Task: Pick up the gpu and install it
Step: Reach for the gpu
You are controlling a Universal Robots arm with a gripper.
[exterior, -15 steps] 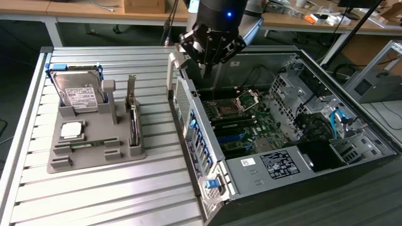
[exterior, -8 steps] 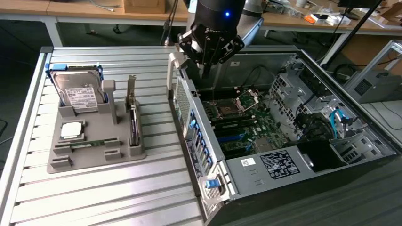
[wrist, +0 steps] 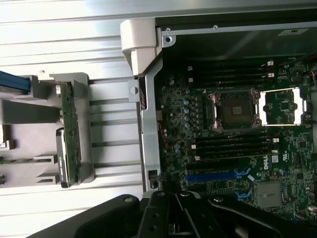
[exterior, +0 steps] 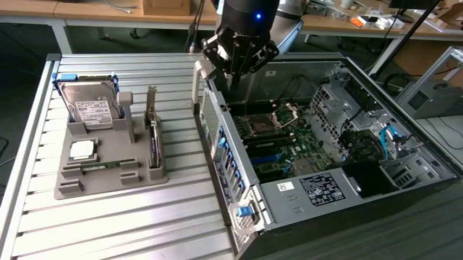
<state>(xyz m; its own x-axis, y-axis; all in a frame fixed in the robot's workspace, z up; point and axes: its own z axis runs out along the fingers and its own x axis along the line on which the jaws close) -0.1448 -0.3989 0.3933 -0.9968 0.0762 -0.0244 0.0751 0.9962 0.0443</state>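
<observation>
Hovering over the open pc case with gripper pinched together, empty. Meanwhile gpu parked upright in gray holder, untouched.

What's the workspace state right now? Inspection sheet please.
Surface: ribbed metal table with a grey fixture tray on it.
Job's things: gpu standing on edge in the tray; open PC case beside the tray.
Clutter: hard drive, processor and memory stick in the tray.
Grippers: gripper shut, empty, over the case, apart from the gpu.
Cables: blue cables inside the case.
Surroundings: workbenches behind.
</observation>
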